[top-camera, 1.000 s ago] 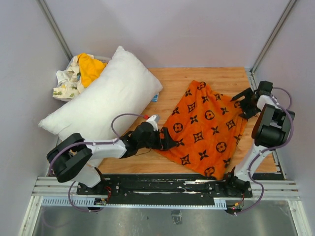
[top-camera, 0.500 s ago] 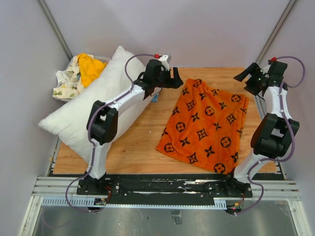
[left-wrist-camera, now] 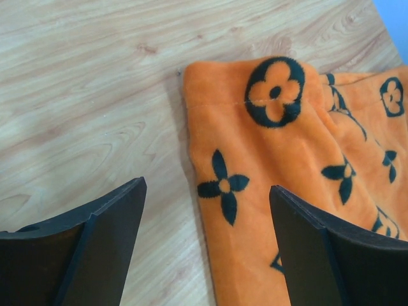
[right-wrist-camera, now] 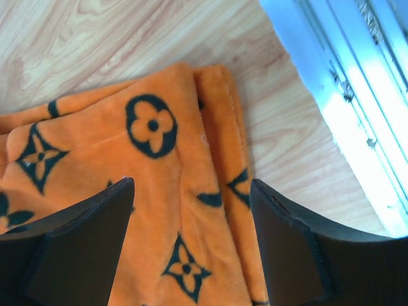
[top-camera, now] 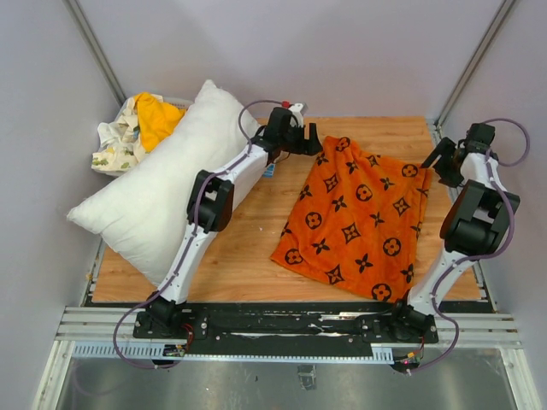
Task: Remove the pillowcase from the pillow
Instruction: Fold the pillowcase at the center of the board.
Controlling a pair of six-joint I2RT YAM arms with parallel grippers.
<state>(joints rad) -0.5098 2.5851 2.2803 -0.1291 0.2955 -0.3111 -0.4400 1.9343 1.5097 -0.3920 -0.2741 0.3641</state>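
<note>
1. Spread wide and pinching nothing, the left pincer [top-camera: 306, 139] hung over the far left corner of the large bright-orange fabric pillowcase printed with black flower and star motifs [top-camera: 355, 218]. From its wrist camera I saw the hemmed corner lying flat on the boards below the gap between the dark jaws.
2. The right pincer [top-camera: 442, 160] was parted too and gripped nothing, poised above the far right corner, where the fabric edge lay doubled over. I judged the two far corners the natural places to hold such a cover taut, which would explain both positions.
3. That pillowcase lay limp and flat over the right half of the light wooden tabletop [top-camera: 248, 248], with no bulge under it, so I took it to be empty and the removal done.
4. The big plump plain white pillow [top-camera: 171, 184] rested bare and diagonal on the left, apart from the cover, its outer side overhanging the table edge. It seemed parked there to leave room.
5. Past its far end, a plain yellow-orange cloth [top-camera: 158, 115] sat on a white printed cloth [top-camera: 115, 145], out of the way in the corner.
</note>
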